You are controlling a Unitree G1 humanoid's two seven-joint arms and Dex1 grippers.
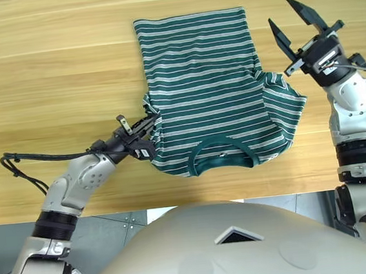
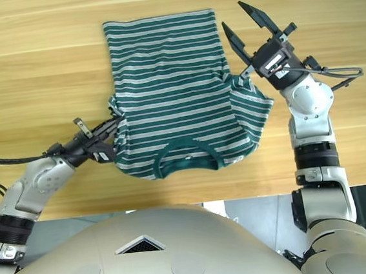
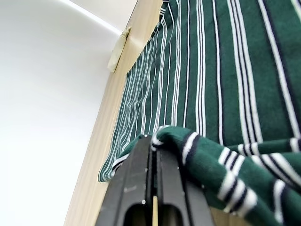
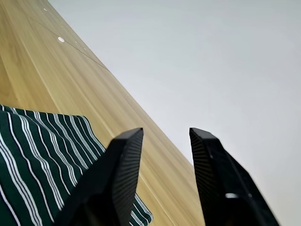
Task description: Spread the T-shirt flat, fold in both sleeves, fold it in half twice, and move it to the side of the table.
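Note:
A green T-shirt [image 1: 203, 77] with white stripes lies on the wooden table [image 1: 48, 79], collar toward me and hem at the far side. Its left sleeve [image 1: 151, 107] is bunched at the shirt's edge, and my left gripper [image 1: 150, 122] is shut on that fabric, low over the table. The left wrist view has the closed fingers [image 3: 141, 179] pinching a striped fold [image 3: 207, 155]. The right sleeve [image 1: 287, 98] lies spread outward. My right gripper [image 1: 280, 11] hangs open above the table, just beyond the shirt's right side, with nothing between its fingers [image 4: 122, 160].
Bare wood stretches to the left and right of the shirt and behind the hem. The table's front edge [image 1: 80, 215] runs close under the collar. A black cable loop [image 1: 17, 169] trails from my left arm.

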